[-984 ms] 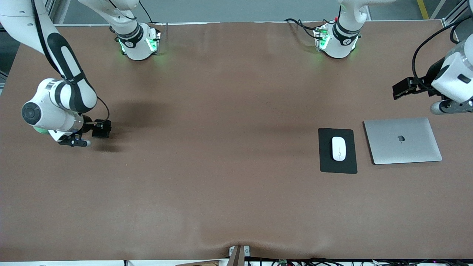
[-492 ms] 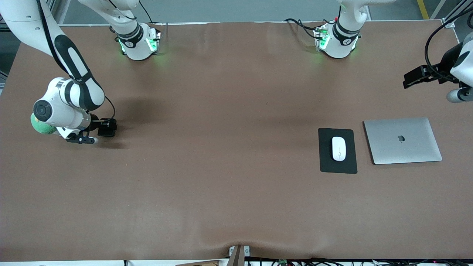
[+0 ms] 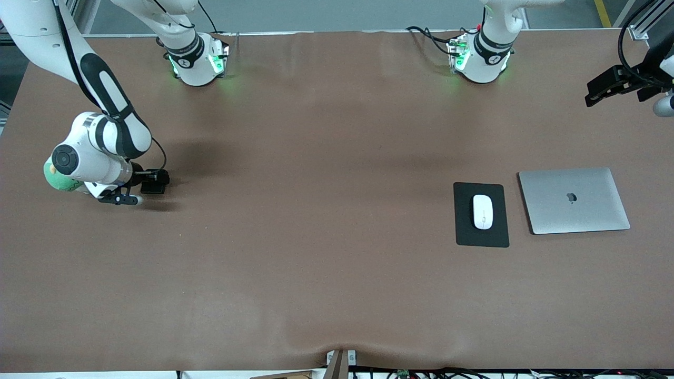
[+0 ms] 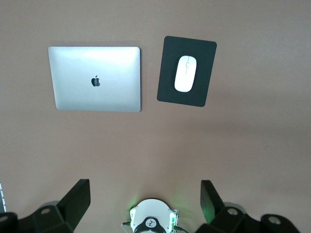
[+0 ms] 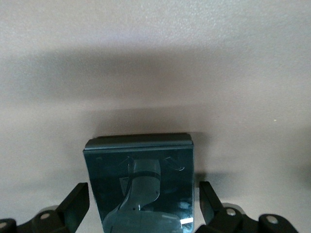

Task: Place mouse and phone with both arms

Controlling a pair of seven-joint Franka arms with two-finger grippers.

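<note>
— Brown table (image 3: 316, 263) fills our view; what lies on it?

— We see a laptop (image 3: 574, 200), then a mouse pad (image 3: 466, 231) carrying the mouse (image 3: 482, 211), toward the left arm's end.

— And the grippers?

— Left gripper (image 4: 146, 196) hangs spread and empty high over that end. Right gripper (image 5: 141, 204) sits low at the right arm's end, fingers parted either side of the phone (image 5: 141, 184), apparently not touching it.

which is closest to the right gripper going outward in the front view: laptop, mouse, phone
1. phone, between the right gripper's open fingers, at the right arm's end of the table.
2. mouse, on the black pad, toward the left arm's end.
3. laptop, beside the pad, closest to the left arm's end.
</note>
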